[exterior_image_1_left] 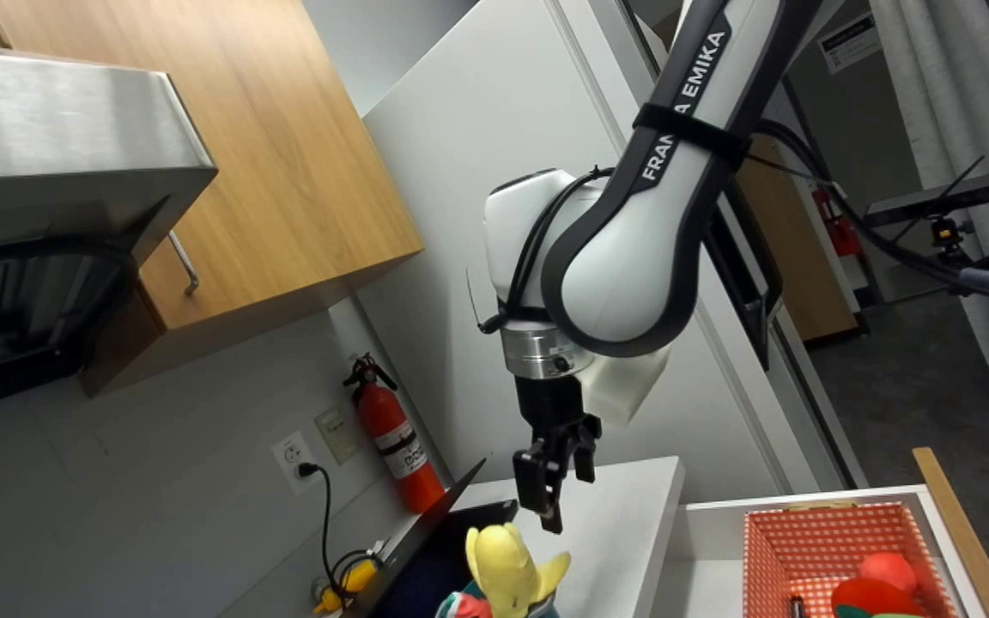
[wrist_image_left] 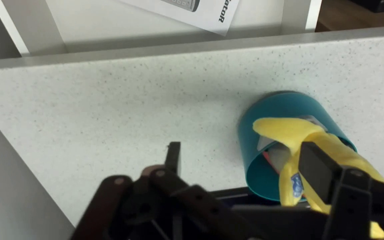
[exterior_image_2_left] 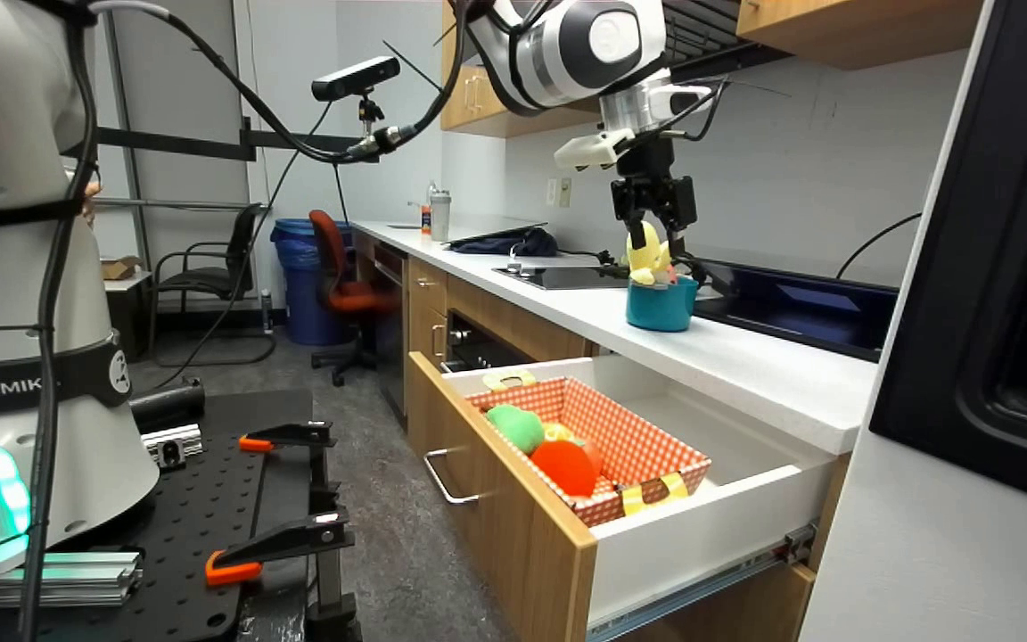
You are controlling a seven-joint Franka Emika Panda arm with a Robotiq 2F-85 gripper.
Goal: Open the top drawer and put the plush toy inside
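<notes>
The wood-fronted top drawer (exterior_image_2_left: 522,535) is drawn open, a red gingham basket (exterior_image_2_left: 625,423) seated inside: that step is judged complete. The yellow plush toy (exterior_image_1_left: 505,568) is lodged, part-sunk, in a teal pot (exterior_image_2_left: 659,308) on the speckled countertop (wrist_image_left: 128,110), not yet transferred. The gripper (wrist_image_left: 245,164), jaws spread wide, is poised just above, nothing held. Judged outstanding: toy to be grasped, lifted out, lowered into the drawer.

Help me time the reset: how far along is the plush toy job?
Done: the top drawer stands open. In hand: nothing is gripped; the open gripper hangs near the yellow plush toy, sticking out of a teal pot on the counter. Apparently left: grasp the toy, lift it out, put it in the drawer.
</notes>
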